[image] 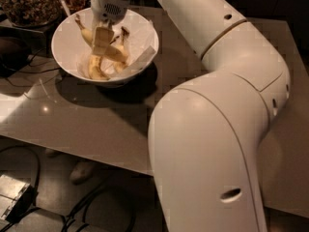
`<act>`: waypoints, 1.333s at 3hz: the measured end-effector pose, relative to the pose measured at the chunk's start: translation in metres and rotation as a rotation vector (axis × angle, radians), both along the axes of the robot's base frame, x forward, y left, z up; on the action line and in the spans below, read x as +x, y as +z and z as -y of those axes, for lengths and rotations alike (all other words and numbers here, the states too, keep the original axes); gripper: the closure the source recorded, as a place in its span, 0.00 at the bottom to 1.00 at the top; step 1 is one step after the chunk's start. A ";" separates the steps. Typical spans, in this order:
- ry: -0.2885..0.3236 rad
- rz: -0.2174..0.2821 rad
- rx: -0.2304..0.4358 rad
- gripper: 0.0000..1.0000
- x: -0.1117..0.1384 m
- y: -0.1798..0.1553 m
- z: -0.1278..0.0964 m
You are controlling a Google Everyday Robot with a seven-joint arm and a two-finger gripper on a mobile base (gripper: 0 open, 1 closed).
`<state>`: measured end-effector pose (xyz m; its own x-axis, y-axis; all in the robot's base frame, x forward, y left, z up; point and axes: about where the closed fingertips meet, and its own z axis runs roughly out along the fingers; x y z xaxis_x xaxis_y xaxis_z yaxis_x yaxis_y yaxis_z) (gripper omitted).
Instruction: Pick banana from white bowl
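The white bowl (143, 32) stands at the far left of the table. My gripper (102, 42) hangs over the middle of the bowl, pointing down, and is shut on the banana (85, 31). The banana is pale yellow and tilted, with its dark stem tip pointing up to the left, level with the rim. Its lower part runs behind my fingers (100, 38). Slimmer yellow bananas (96, 69) lie on the bowl's floor below. My large white arm (227, 81) fills the right half of the view.
A dark container of brown bits (26, 4) stands behind the bowl at the top left, with a spoon handle (63, 5) beside it. The grey table (96, 122) runs toward me. Cables and a small box (14, 197) lie on the floor below its near edge.
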<state>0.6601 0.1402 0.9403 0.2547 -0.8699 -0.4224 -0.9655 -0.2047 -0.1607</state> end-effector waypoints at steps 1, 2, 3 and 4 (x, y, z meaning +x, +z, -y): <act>-0.078 0.022 0.019 1.00 -0.019 0.023 0.019; -0.156 0.023 0.020 1.00 -0.044 0.038 0.041; -0.157 0.024 0.025 1.00 -0.047 0.039 0.039; -0.146 0.027 0.040 1.00 -0.045 0.043 0.035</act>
<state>0.6152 0.1054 0.9828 0.1382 -0.8810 -0.4524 -0.9798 -0.0549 -0.1925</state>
